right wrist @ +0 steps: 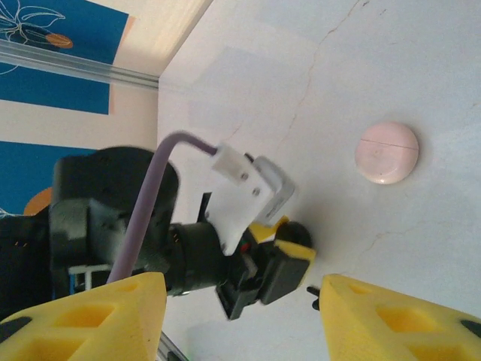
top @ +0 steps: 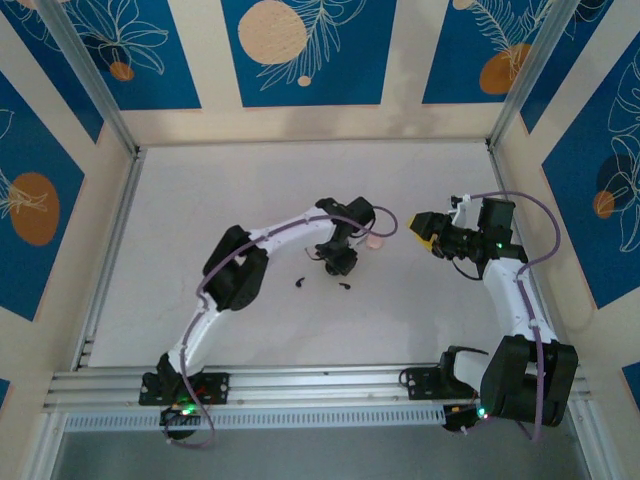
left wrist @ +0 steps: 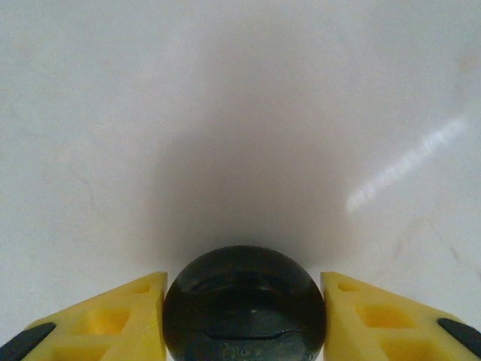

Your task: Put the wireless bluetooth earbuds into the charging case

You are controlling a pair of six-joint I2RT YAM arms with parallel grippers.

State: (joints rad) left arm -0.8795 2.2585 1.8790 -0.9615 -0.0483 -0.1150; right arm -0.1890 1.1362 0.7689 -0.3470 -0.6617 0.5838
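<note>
the earbuds are seen lying loose on the white worktop [top: 200, 200], around its middle: one earbud [top: 300, 281] to the left and the other earbud [top: 344, 287] just on the near side of the left end effector [top: 340, 262]. neither has been placed in a case. a black round puck [left wrist: 244, 308] is grasped between the yellow fingers [left wrist: 120, 316] of the left end effector, with both set against its sides and no gap to be seen. a seam is shown across its face, so it is judged to be the charging case, lid closed. a pink round puck [right wrist: 386, 152], also closed, is set on the worktop just right of the left end effector, between the two arms. the right end effector [right wrist: 242, 286] is released, its jaws partly open with nothing between them. the step in hand is judged to be the securing of the case. next, the lid must be opened, and each tiny bud must be taken in a fine pinch and seated in its socket. no brand, label or writing can be read on any item
</note>
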